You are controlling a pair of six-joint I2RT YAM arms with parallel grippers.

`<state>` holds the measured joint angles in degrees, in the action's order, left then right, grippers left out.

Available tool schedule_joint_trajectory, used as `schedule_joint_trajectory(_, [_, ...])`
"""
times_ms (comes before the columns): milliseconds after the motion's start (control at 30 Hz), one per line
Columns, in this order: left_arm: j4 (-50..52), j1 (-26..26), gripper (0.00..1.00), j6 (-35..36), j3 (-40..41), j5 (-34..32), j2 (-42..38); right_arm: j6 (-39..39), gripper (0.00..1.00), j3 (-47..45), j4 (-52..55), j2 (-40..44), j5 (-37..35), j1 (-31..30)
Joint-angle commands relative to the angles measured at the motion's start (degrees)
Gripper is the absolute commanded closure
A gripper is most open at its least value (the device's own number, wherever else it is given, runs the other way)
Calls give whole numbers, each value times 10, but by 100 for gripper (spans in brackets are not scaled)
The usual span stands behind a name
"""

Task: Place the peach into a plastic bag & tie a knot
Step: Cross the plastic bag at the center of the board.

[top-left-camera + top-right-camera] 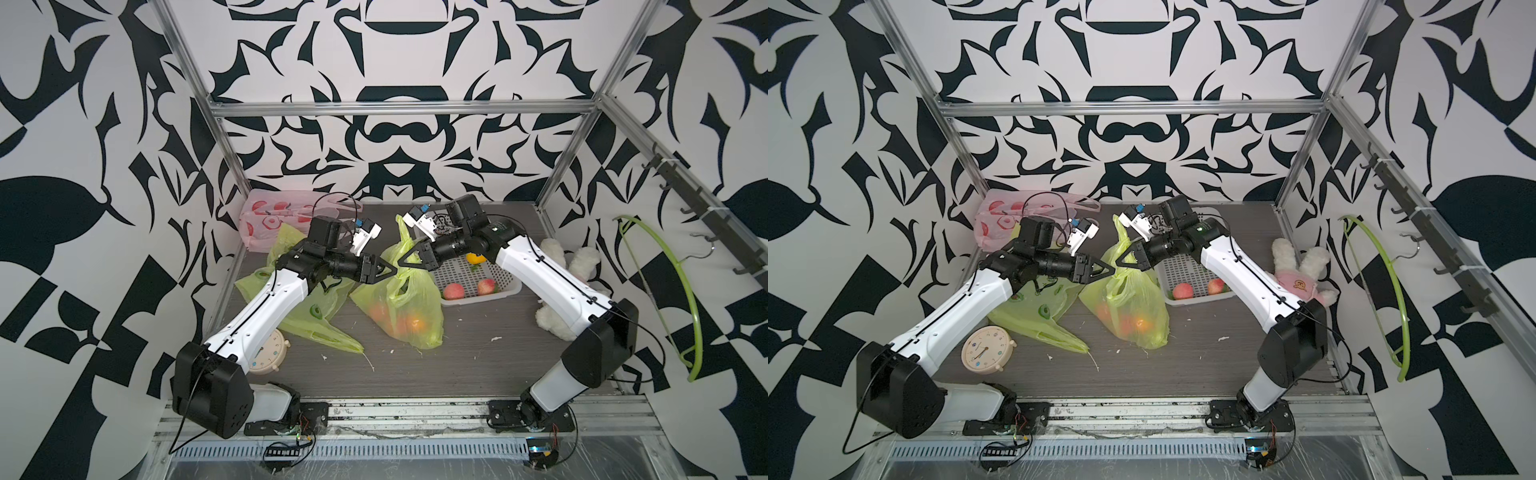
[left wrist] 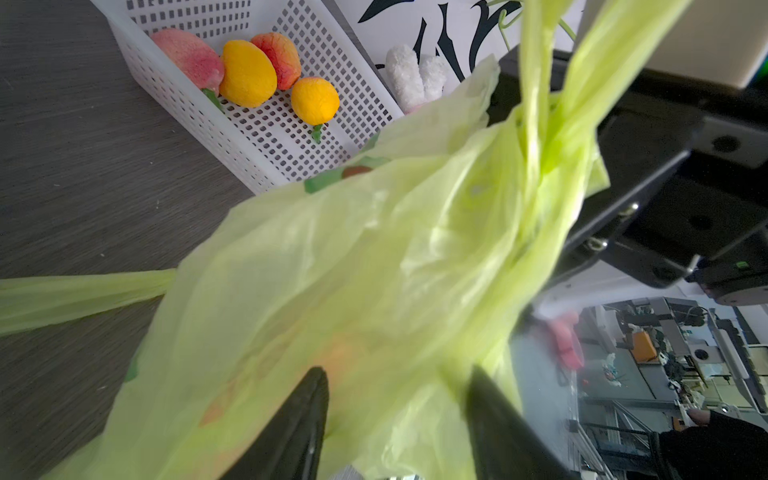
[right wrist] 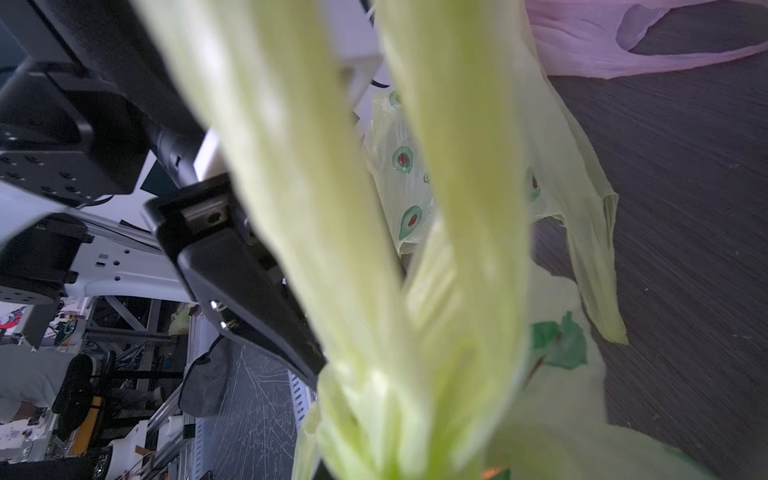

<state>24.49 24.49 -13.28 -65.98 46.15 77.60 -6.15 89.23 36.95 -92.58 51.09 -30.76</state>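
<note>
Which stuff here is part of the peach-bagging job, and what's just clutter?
Job: filled green bag, pinched by the shut right gripper; open left gripper beside it; peaches; white basket holding them.
Clutter: flat green bag, pink bag, clock, plush rabbit, green hanger.
</note>
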Motion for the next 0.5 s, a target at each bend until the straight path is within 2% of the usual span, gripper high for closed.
schedule_joint_trajectory(0, [-7, -1, 43, 9, 8, 22, -8, -17, 100, 3, -39, 18, 43, 1])
schedule_joint_trajectory(233, [-4, 0, 42, 17, 4, 19, 4, -36, 100, 5, -62, 8, 64, 2])
schedule_joint_trajectory(467, [4, 0, 38, 20, 12, 26, -17, -35, 100, 7, -58, -4, 67, 5])
